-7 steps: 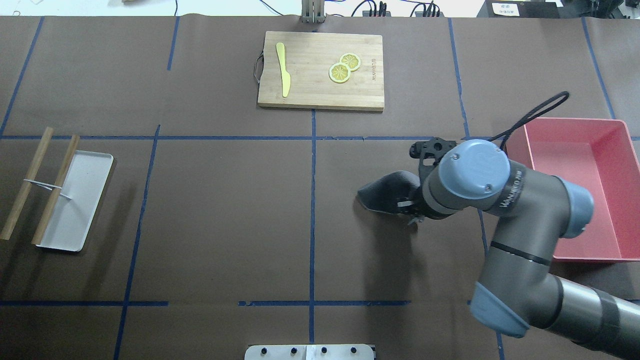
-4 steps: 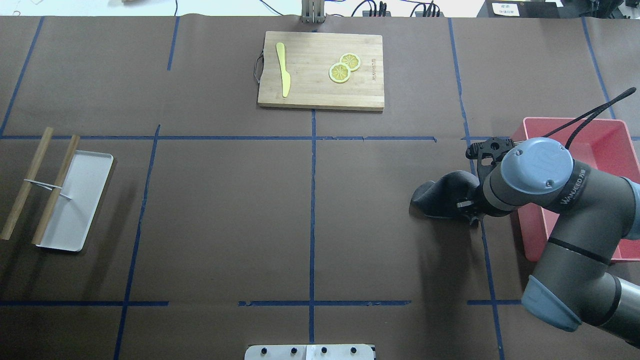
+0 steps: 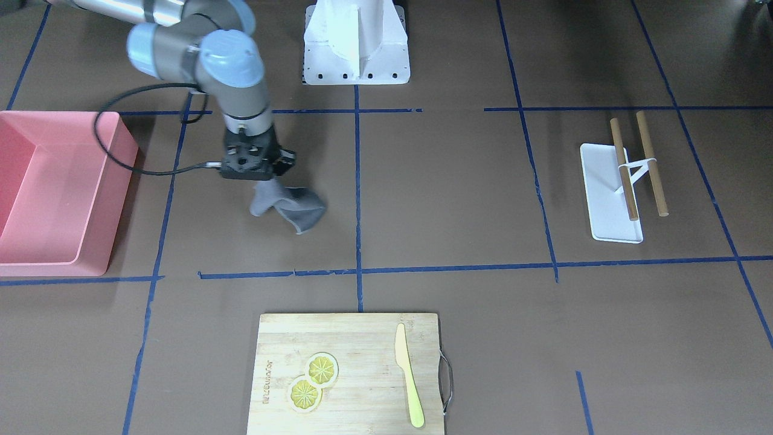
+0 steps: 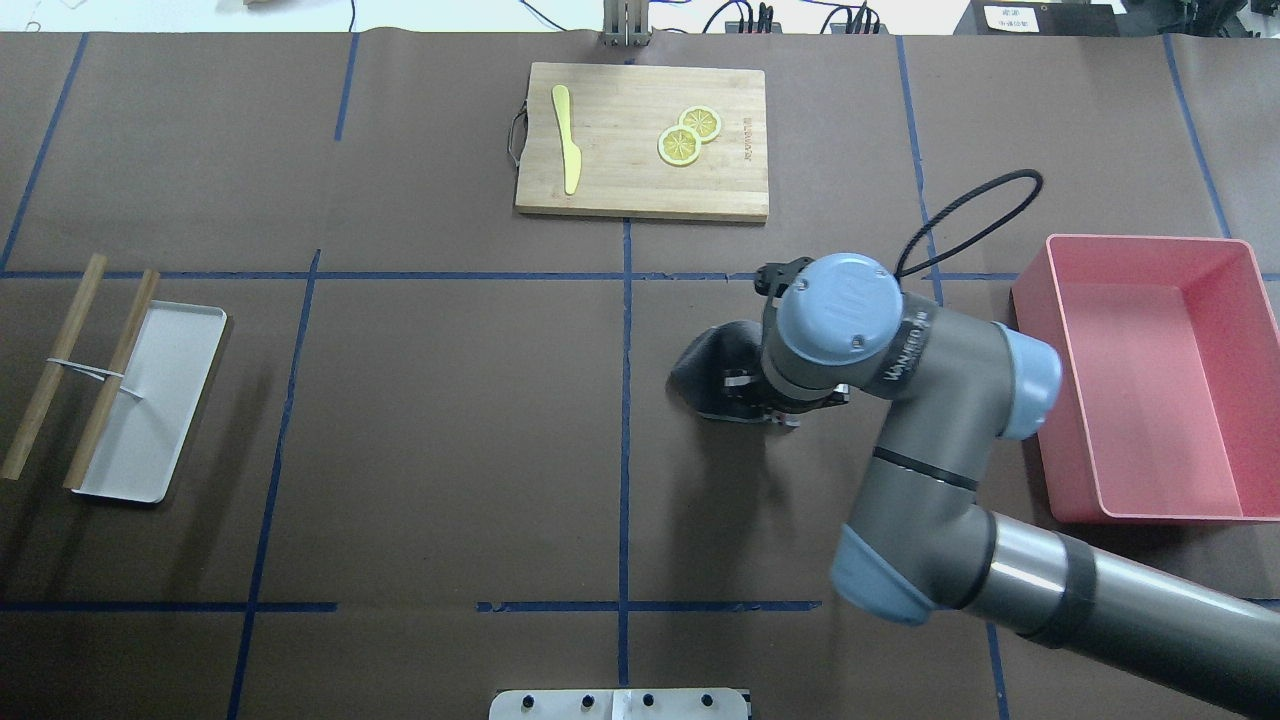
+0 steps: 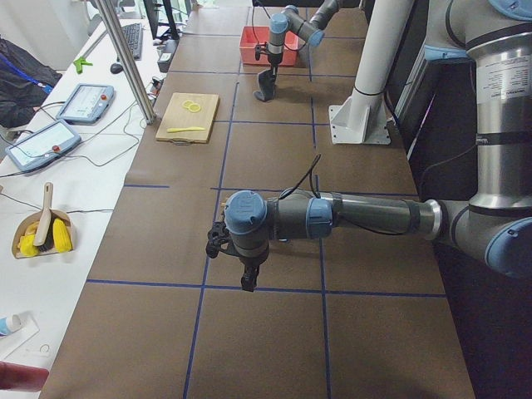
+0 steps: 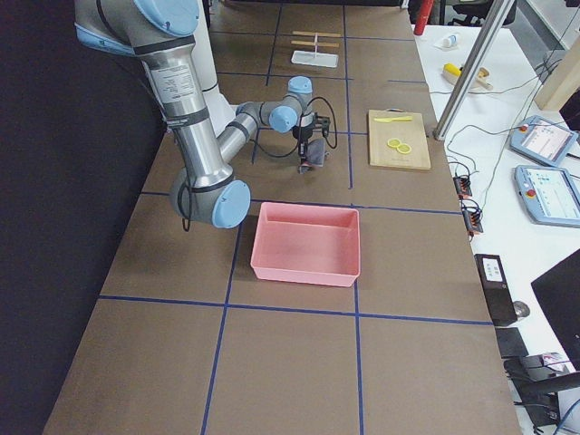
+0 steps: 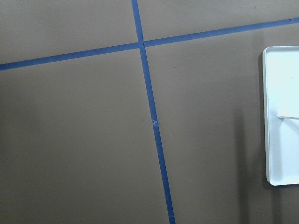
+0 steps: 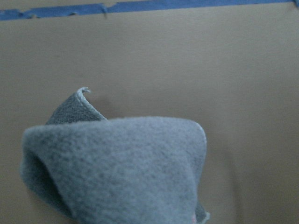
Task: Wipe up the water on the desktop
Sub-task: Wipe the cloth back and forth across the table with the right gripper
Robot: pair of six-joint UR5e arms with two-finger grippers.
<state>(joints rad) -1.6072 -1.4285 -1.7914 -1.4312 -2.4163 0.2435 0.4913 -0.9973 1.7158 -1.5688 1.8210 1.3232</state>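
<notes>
- At the left edge of the bench you will see two wooden sticks tied together by a white band. They lie aslant, one of them across the white tray and the other just beside it.
- Your left gripper hangs above the desktop at that left end and points down near a crossing of blue tape. Its wrist camera catches a corner of the white tray. It shows only from the side, so you cannot tell whether its pincer is apart or together.
- The desktop is the brown, tape-lined surface that spans the whole bench under everything else.
- At the middle of the far edge sits the bamboo cutting board. A yellow knife lies on its left half and two overlapping lemon slices on its right half.
- Just right of the centre tape line, about midway between the near and far edges, your right gripper points down. Its pincer is clamped on a grey cloth.
- The cloth hangs bunched from the gripper, and its lower folds look to rest on the desktop.
- Against the right edge stands the pink bin, apart from the cloth.
</notes>
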